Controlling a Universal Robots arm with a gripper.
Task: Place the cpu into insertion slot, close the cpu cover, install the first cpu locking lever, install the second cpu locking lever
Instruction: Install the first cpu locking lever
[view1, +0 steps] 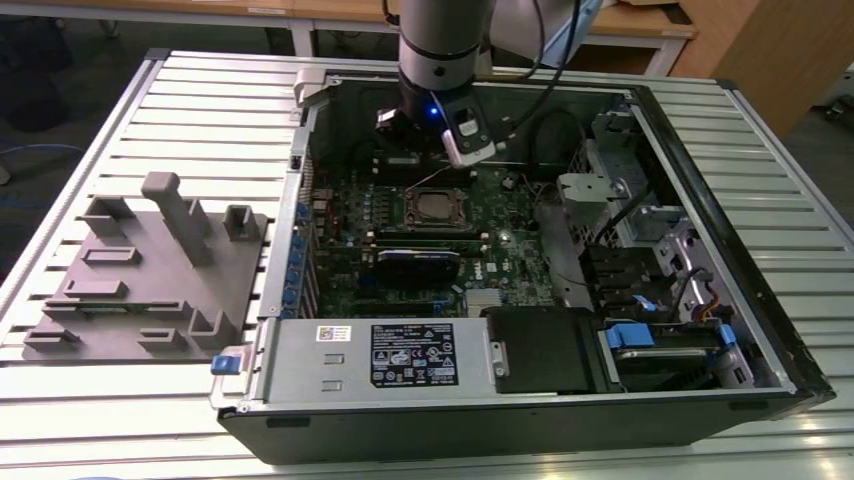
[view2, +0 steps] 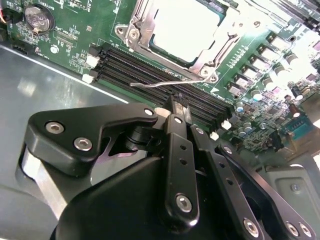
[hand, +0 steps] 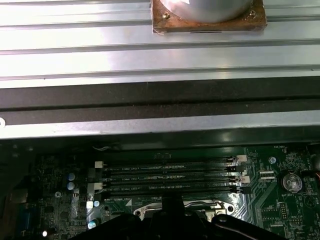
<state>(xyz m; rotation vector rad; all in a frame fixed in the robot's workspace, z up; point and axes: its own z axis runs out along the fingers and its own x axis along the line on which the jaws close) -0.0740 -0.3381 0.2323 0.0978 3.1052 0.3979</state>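
Exterior view: we are seeing a grey fixture (view1: 147, 270) lying at the bench's (view1: 200, 90) edge on the exterior view's left, an open computer case (view1: 534, 430) at its middle. Inside, the cpu (view1: 435, 208) is sitting in the insertion slot (view1: 412, 200), the cpu cover (view2: 134, 25) framing it. A thin lever (view2: 155, 85) is jutting out loose; the gripper (view2: 177, 103) is hovering just beside it over the memory slots (view2: 135, 62), fingers (view2: 175, 114) seemingly clenched on nothing.

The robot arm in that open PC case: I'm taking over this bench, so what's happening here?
The arm's gripper hangs over the motherboard beside the insertion slot. The cpu sits in it with the cpu cover down around it. A thin locking lever juts out by the gripper, seemingly unlatched.
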